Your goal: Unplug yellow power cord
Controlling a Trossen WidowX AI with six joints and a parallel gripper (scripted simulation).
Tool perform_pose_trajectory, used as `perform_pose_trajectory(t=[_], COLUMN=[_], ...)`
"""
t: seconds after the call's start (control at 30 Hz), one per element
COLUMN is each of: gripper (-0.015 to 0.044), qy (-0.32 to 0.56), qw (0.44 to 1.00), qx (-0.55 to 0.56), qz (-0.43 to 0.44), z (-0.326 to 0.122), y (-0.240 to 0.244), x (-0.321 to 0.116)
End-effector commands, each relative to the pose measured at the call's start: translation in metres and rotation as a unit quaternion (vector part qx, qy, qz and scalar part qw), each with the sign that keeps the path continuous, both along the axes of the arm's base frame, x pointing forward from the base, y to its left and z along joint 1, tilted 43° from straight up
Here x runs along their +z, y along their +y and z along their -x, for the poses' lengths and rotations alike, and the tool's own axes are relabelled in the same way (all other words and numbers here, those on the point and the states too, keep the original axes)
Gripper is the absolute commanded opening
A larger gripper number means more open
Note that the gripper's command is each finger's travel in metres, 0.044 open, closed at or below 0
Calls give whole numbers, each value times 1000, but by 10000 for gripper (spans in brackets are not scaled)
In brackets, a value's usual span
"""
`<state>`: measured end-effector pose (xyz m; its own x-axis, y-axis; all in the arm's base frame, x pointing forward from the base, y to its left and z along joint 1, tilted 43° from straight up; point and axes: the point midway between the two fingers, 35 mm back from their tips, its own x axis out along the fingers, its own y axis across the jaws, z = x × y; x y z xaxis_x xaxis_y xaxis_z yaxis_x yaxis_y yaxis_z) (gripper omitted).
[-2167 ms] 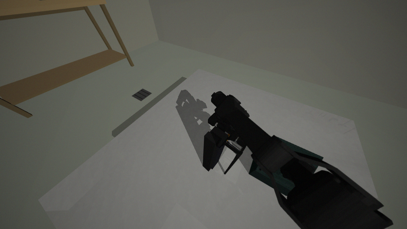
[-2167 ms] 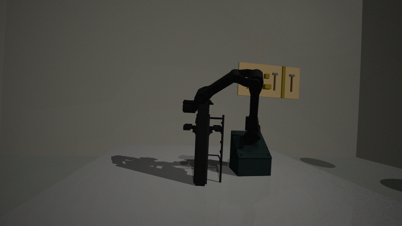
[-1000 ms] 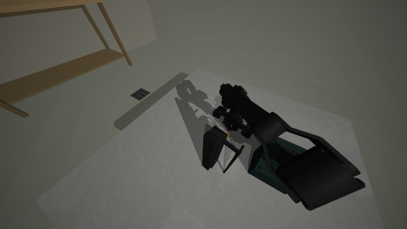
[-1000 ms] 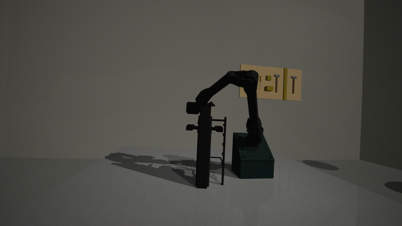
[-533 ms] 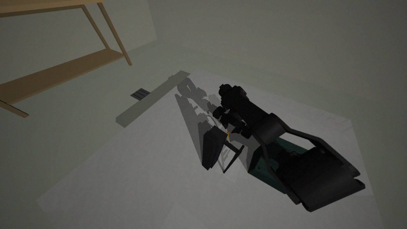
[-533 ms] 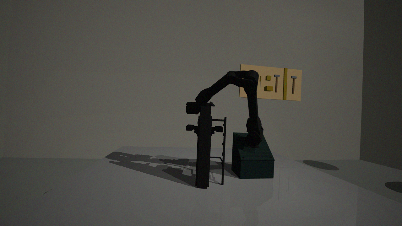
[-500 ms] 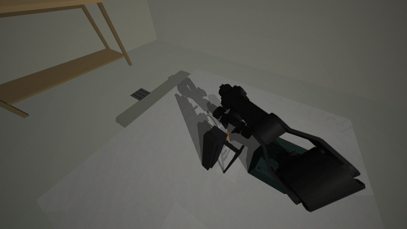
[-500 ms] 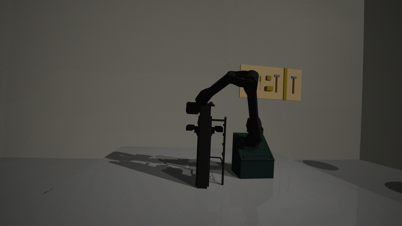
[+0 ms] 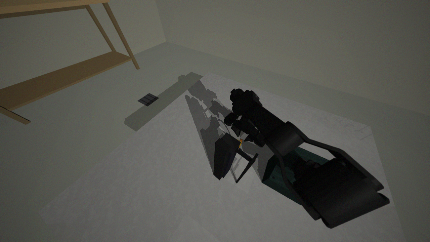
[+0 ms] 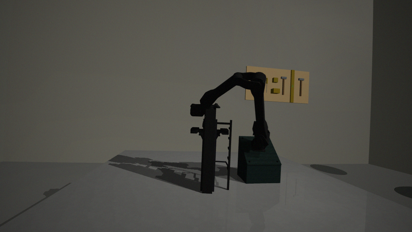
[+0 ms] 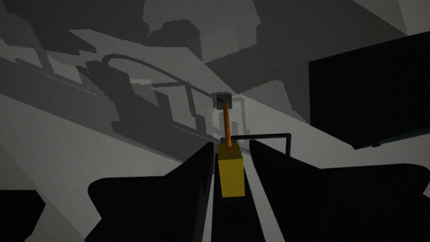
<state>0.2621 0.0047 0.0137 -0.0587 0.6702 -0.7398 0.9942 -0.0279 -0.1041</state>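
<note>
We count one yellow plug, one orange cord, one green base box, two hammers on one pegboard.

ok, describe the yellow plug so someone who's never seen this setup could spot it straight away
Start at the tall dark upright strip standing on the pale table, beside the arm's green base box. In the wrist view, look between the two black fingers: a small boxy plug sits in the gap, with light showing on both sides. It is the only bright yellow block there, with a thin orange cord running from its far end.

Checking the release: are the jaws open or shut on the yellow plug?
Open: in the wrist view, gaps show either side of the yellow plug.
</note>
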Motion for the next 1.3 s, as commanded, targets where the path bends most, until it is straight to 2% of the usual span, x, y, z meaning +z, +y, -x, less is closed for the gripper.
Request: perform_pose_trajectory(t=[0.0, 0.47, 1.03, 1.17, 1.27], gripper=[160, 160, 160, 55, 35], qy=[-3, -3, -3, -5, -5], qw=[1000, 1000, 1000, 1000, 1000], qx=[-3, -2, -2, 1, 1], qz=[-1, -2, -2, 0, 0], z=[-1, -2, -1, -2, -2], y=[6, 21, 29, 27, 27], x=[7, 21, 12, 14, 14])
